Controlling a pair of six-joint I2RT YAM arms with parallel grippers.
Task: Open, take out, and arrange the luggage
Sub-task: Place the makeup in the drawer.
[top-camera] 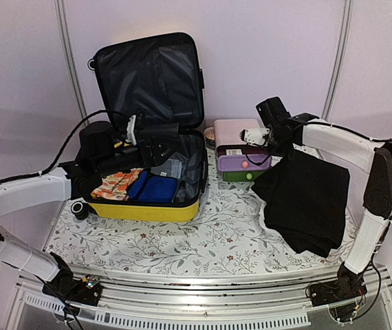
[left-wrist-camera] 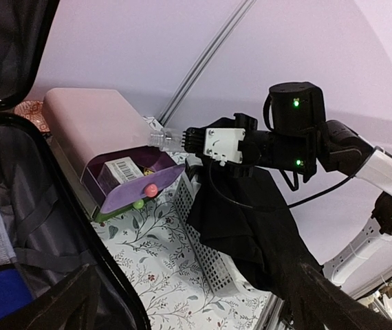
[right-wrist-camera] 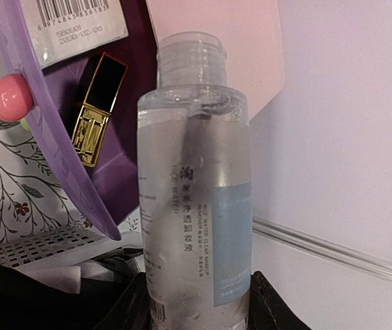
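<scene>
Two tools: our left tool [top-camera: 156, 147] hangs wide over the open luggage [top-camera: 144, 210] on the worktop [top-camera: 203, 237], maybe to reach inside; right of the luggage, our right tool [top-camera: 256, 135] grips a bottle [right-wrist-camera: 196, 192], we think for the drawer [top-camera: 247, 163]

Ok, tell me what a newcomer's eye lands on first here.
The yellow luggage lies open at the left, its lid upright, with orange fabric and blue fabric inside. At the right, the right gripper holds a clear bottle by the pink drawer box, a big black cloth draped in front.
</scene>
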